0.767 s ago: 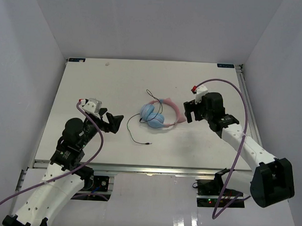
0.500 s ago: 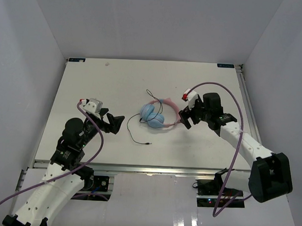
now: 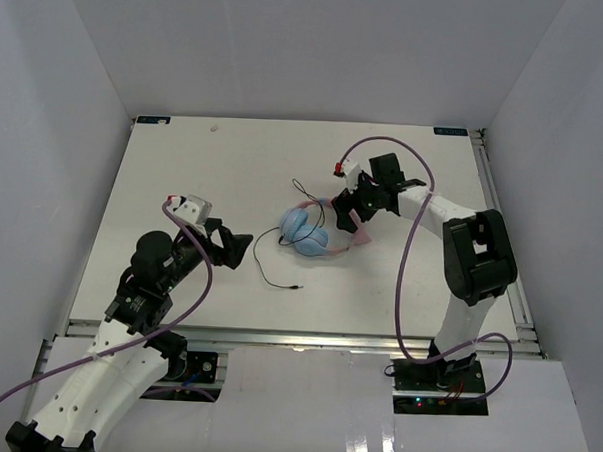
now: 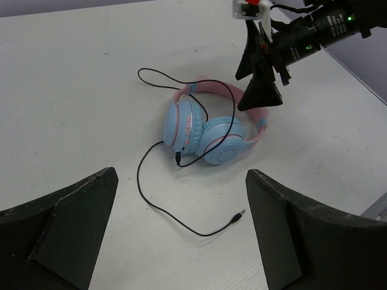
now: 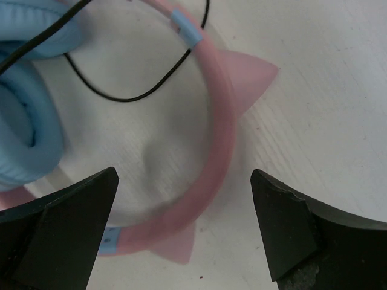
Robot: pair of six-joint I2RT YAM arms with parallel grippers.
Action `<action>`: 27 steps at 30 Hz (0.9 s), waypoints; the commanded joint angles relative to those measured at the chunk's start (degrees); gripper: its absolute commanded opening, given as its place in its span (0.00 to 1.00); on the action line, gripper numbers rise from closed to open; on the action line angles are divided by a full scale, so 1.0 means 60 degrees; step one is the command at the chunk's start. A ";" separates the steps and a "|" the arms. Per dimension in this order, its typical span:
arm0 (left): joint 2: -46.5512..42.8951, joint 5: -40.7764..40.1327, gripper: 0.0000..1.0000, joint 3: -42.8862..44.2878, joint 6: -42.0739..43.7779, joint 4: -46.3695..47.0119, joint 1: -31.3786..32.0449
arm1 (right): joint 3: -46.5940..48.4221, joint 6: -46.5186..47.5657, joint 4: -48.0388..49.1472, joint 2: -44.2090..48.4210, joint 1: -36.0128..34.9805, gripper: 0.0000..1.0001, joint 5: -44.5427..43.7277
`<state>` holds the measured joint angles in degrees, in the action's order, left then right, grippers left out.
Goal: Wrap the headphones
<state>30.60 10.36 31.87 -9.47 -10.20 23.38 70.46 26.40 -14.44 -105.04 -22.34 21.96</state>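
Smooth white table (image 3: 183, 181), headphones (image 3: 306, 231) — round-cupped, pink-banded

walls (image 3: 309, 46): plain white, top and both sides | table (image 3: 184, 161): white, centre frame | light: even, soft

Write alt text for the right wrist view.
The open right gripper frames the headphones at their pink cat-eared headband, lying on a white table. A light-blue ear cup sits at left, a thin black cable looping beside it.

Bright, even light — soft shadows
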 commanded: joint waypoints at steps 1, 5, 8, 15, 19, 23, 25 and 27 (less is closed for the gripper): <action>0.0003 0.0168 0.98 -0.0038 0.0061 0.0190 0.0015 | 0.1015 -0.0743 0.0244 -0.0889 -0.0198 0.96 -0.0959; 0.0103 0.0294 0.98 -0.0038 0.0073 0.0225 0.0015 | 0.1528 -0.0586 -0.0447 -0.1783 -0.0261 0.72 -0.1501; 0.0253 0.0766 0.98 -0.0123 0.0052 0.0510 0.0015 | 0.1132 -0.0409 -0.0499 -0.1808 -0.0261 0.59 -0.1323; 0.1678 0.2409 0.98 -0.0312 -0.0442 0.1396 0.0003 | 0.0766 -0.0106 -0.0811 -0.1013 -0.0238 0.08 -0.0611; 0.2029 0.3346 0.98 -0.0365 0.0347 0.1937 0.0015 | 0.0410 0.0270 -0.0664 0.1493 -0.0080 0.08 -0.1095; 0.1906 0.3859 0.98 -0.0557 0.1598 0.3075 0.0019 | -0.0044 0.0965 -0.0730 0.4307 0.0280 0.08 -0.1054; 0.2075 0.4164 0.98 -0.0580 0.2234 0.3801 0.0039 | -0.0489 0.1701 -0.1005 0.5230 0.0395 0.08 -0.0517; 0.2628 0.4424 0.98 -0.0505 0.2879 0.4246 0.0088 | -0.0799 0.2350 -0.1457 0.6240 0.0502 0.08 0.0102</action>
<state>43.53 30.86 28.42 -1.82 5.47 23.41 68.35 32.76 -20.53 -79.01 -20.75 14.95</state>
